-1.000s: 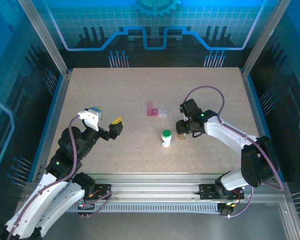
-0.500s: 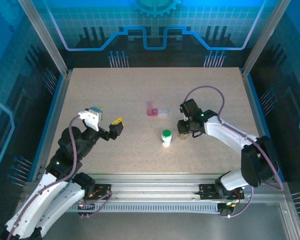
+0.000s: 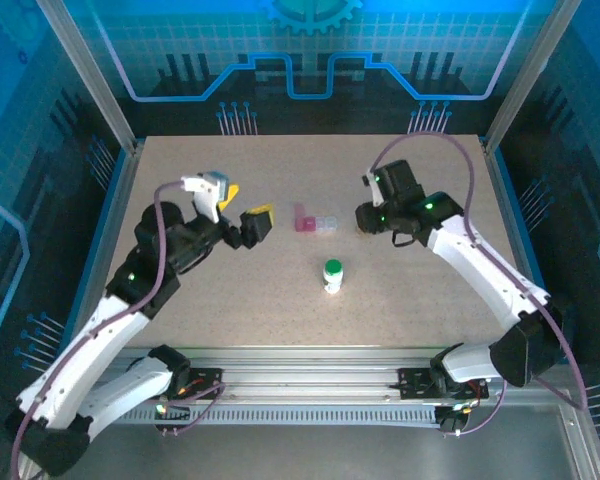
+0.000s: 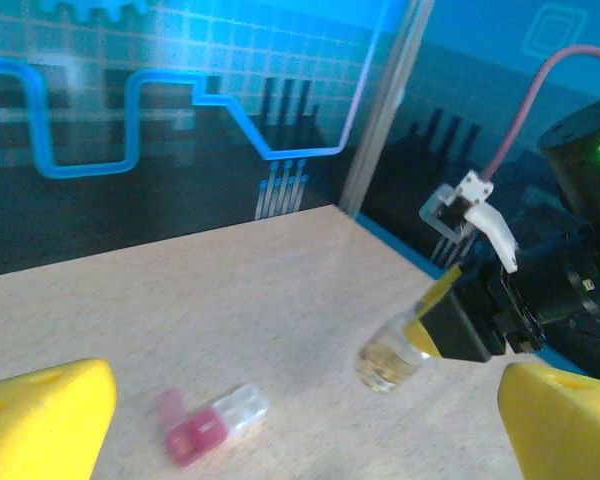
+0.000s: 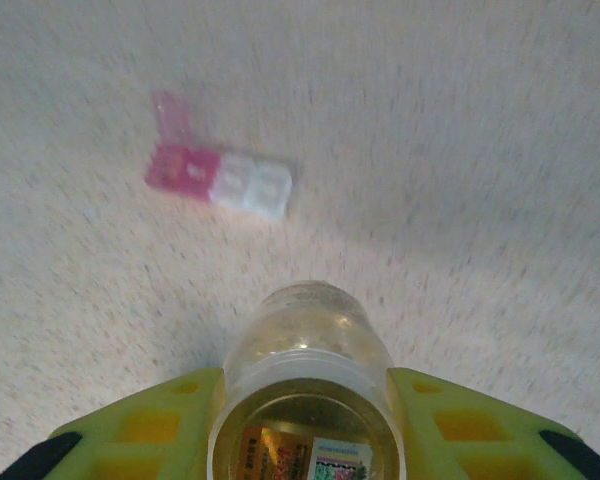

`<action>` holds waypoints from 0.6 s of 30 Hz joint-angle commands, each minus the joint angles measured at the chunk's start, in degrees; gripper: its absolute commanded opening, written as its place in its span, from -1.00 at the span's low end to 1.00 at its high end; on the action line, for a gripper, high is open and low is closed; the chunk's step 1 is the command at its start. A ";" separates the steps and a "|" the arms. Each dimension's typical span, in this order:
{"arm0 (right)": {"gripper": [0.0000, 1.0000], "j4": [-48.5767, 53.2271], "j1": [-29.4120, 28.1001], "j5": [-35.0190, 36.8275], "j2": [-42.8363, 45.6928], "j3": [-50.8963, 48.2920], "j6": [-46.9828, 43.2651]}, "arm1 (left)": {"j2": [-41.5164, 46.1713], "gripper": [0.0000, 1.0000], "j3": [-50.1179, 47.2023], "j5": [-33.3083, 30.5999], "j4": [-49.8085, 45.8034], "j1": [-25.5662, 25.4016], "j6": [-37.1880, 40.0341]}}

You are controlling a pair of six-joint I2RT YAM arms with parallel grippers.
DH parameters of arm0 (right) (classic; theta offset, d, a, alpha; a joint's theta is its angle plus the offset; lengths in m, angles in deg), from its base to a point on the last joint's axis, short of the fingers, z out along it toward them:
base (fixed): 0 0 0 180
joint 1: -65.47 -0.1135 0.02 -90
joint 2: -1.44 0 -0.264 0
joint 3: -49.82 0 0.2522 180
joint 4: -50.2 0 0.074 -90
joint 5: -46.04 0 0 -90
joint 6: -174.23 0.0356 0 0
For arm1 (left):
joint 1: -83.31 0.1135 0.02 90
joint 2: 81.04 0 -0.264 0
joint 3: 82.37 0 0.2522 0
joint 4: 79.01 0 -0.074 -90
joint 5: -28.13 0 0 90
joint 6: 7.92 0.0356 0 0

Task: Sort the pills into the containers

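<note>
Right wrist camera is showing me the right end effector (image 5: 305,425) clamping the amber vial (image 5: 305,350) between its yellow fingers. The vial is sitting near the pink-and-clear pill box (image 3: 315,222), which is lying on the desk (image 3: 200,300). It seems to be hanging well above the surface, though blur is clouding that. The left end effector (image 3: 243,207) is hovering with its jaws spread wide, pointing toward the box. The white bottle (image 3: 332,275) is standing upright nearer me, apart from both
</note>
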 commanded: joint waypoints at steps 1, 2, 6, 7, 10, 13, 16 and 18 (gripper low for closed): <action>-0.47 5.09 2.50 -2.62 2.84 5.61 -4.51 | -5.90 0.96 3.01 8.36 4.53 -0.42 0.00; -0.47 5.25 3.25 -4.76 3.41 6.53 -5.03 | -7.71 0.93 3.14 10.87 6.39 -0.65 2.59; -0.48 5.54 5.44 -16.33 5.79 8.83 -7.48 | -15.03 0.91 4.96 19.92 8.97 -3.95 19.83; -0.49 5.54 5.54 -18.26 6.28 9.01 -7.79 | -16.71 0.92 5.50 19.92 9.19 -4.88 22.69; -0.51 5.40 5.56 -22.53 7.63 9.14 -7.86 | -20.88 0.93 5.78 22.94 12.91 -6.20 25.82; -0.52 5.01 5.56 -26.04 9.05 8.69 -7.98 | -24.23 0.89 6.51 25.29 12.95 -8.04 30.75; -0.53 4.27 5.41 -29.90 10.06 7.82 -7.35 | -26.30 0.85 6.41 25.76 13.19 -9.44 34.24; -0.53 3.58 5.17 -33.02 10.52 6.84 -6.76 | -27.59 0.85 6.74 25.01 13.52 -9.73 34.28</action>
